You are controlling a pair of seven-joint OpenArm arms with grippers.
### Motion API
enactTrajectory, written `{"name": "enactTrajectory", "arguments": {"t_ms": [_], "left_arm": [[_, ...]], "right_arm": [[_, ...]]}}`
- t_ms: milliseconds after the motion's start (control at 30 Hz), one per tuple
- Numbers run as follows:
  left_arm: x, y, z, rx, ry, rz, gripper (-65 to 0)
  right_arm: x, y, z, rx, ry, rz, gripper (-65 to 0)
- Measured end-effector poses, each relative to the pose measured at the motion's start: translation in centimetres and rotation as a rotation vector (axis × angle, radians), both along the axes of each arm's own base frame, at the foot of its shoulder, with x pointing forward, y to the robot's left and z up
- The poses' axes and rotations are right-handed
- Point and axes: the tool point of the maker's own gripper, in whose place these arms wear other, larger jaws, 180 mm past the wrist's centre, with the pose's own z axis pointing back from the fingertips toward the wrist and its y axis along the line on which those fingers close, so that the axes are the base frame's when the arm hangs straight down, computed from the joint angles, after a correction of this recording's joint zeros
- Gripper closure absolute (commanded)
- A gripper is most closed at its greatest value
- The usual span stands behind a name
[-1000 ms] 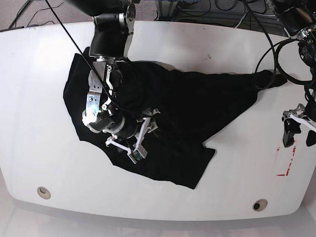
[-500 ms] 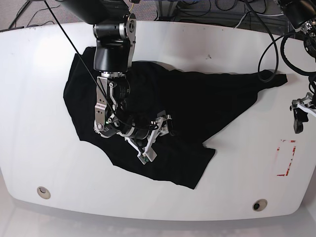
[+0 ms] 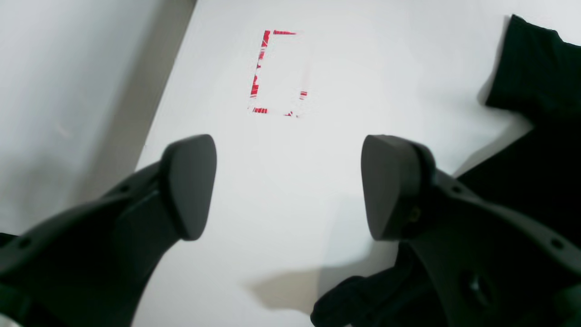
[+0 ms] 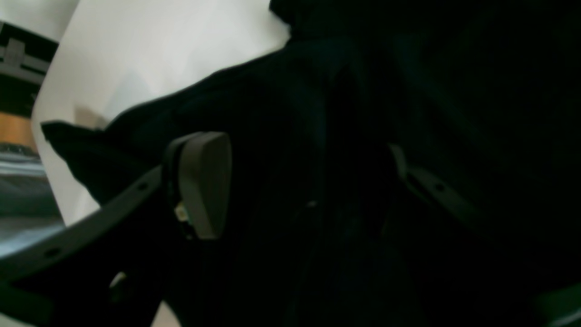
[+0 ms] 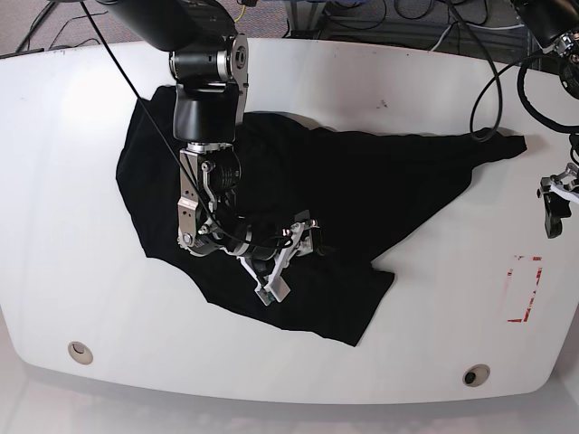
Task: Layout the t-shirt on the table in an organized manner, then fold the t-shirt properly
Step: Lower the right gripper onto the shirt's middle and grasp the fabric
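So going left to right in the base view: the big glossy white desk (image 5: 81, 271) with the rounded edges has a small round grommet hole (image 5: 80, 352) near its front left corner. The plain black, wrinkly short-sleeved t-shirt (image 5: 362, 194) is spread out crumpled across the left and middle of the desk, nowhere near flat or folded. One pointed bit stretches out toward the far right edge, and another corner hangs toward the front.

The right hand (image 5: 291, 258) is low over the middle of the shirt, angled down at the fabric. In the right wrist view its one lit grey fingertip (image 4: 204, 184) sits apart from the other finger, which is mostly lost in the dark cloth. The fingers are spread with black fabric filling the gap behind them. Whether it's actually pinching a fold, I honestly can't tell, it's all too dark.

Further right there's a second grommet hole (image 5: 476, 374) near the front edge, then the red tape rectangle outline (image 5: 523, 289), patchy and worn.

The left hand (image 5: 554, 206) hangs at the far right edge of the desk, well apart from the shirt's tip. In the left wrist view its two dark rounded fingertips (image 3: 193, 186) are spread wide with nothing between them, only bare white desk and the red tape below.
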Motion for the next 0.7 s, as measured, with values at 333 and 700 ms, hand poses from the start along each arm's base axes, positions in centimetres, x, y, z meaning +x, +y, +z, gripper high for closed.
{"name": "enactTrajectory", "arguments": {"t_ms": [333,700], "left_arm": [[0.0,0.1,0.0,0.002,0.000,0.001,-47.1],[0.0,0.0,0.0,0.001,0.000,0.000,-47.1]], "right_arm": [[-1.2,3.0,-1.9,0.007,0.049,0.050,-41.1],[-1.1,3.0,-1.6,0.038,0.058,0.041,-40.9]]}}
